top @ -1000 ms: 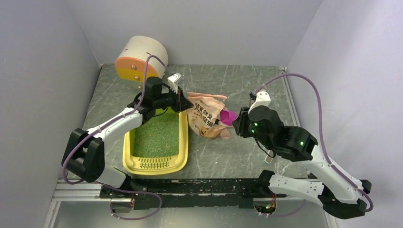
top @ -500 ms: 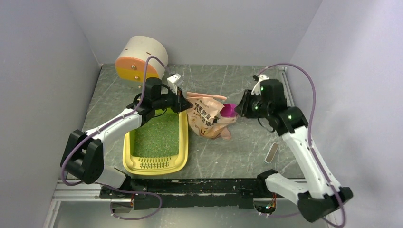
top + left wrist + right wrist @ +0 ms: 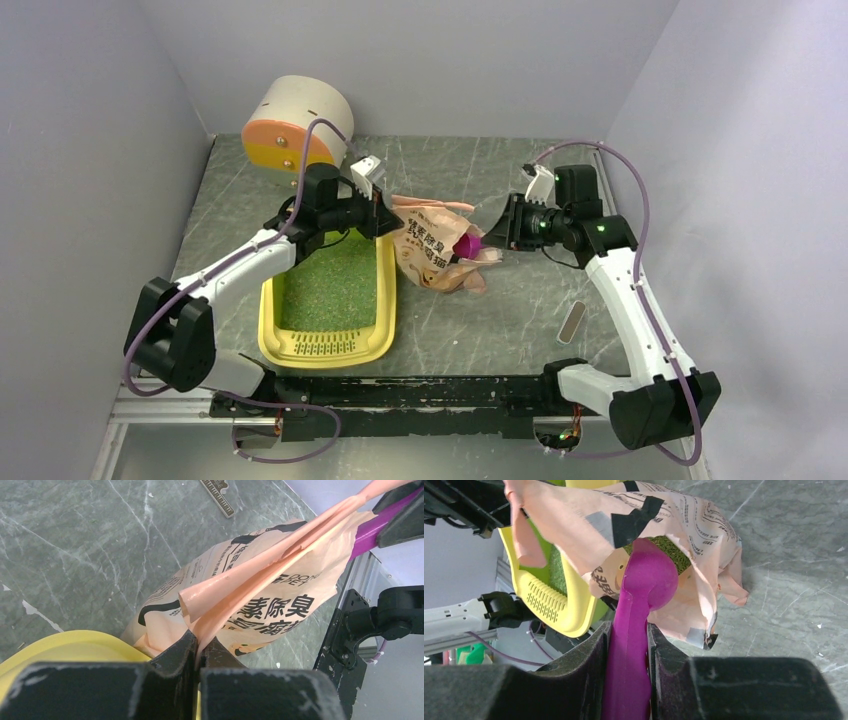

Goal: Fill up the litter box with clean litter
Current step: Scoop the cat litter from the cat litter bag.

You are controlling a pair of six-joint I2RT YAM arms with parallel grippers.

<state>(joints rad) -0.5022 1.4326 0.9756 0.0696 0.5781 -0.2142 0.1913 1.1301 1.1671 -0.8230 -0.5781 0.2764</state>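
Observation:
The yellow litter box (image 3: 325,347) lies at the left, with green clean litter (image 3: 330,285) covering its floor. To its right stands a pink-beige printed bag (image 3: 432,250). My left gripper (image 3: 381,214) is shut on the bag's top edge (image 3: 260,587), its tips (image 3: 200,641) pinching the folded film above the box rim (image 3: 65,645). My right gripper (image 3: 500,232) is shut on the handle of a magenta scoop (image 3: 467,243). In the right wrist view the scoop bowl (image 3: 647,577) sits at the bag's open mouth, with green litter (image 3: 669,547) just behind it.
A white cylinder with an orange end (image 3: 296,124) stands at the back left corner. A small flat strip (image 3: 571,323) lies on the table by the right arm. Grey walls close in on three sides.
My right arm has come down and swung round, and the scoop's bowl now points into the bag's mouth from the right. The left arm and bag edge have stayed put.

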